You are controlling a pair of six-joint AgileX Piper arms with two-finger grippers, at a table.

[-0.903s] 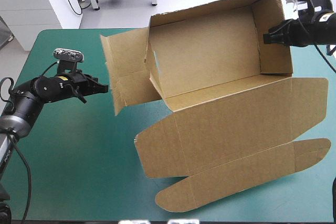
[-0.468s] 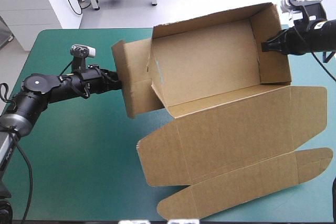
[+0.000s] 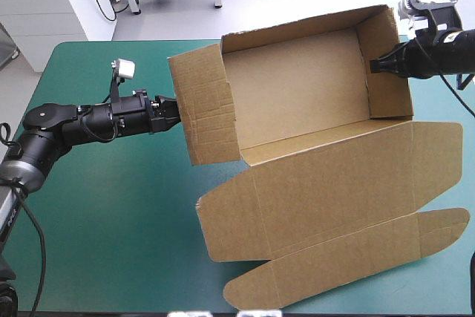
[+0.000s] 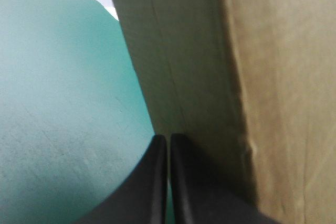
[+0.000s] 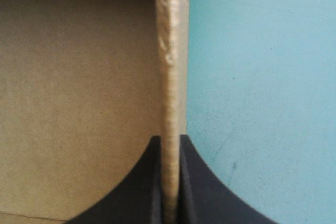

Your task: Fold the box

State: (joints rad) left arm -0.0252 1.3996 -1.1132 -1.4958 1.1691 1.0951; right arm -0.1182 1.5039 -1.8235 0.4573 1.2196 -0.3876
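The brown box [image 3: 297, 87] stands as an open tray at the table's far side. Its lid [image 3: 326, 183] lies flat toward the front edge, and the tuck flap [image 3: 349, 257] lies beyond the lid. My left gripper [image 3: 174, 111] is shut, its tip pressed against the outside of the left end flap [image 3: 204, 105], which stands nearly upright. In the left wrist view the gripper [image 4: 168, 139] meets the brown board [image 4: 210, 77] just ahead. My right gripper [image 3: 371, 65] is shut on the right end wall [image 3: 387, 57]. In the right wrist view the wall's edge [image 5: 170, 51] passes between the fingers of that gripper [image 5: 170, 145].
The tray's far wall reaches past the far edge of the teal-green table [image 3: 104, 206]. The tuck flap nearly reaches the front edge. Bare cover lies behind and in front of the left arm.
My left gripper has moved right and pushed the left end flap up against the tray's end, covering the inner flap. The box shifted slightly right. The right gripper kept its hold.
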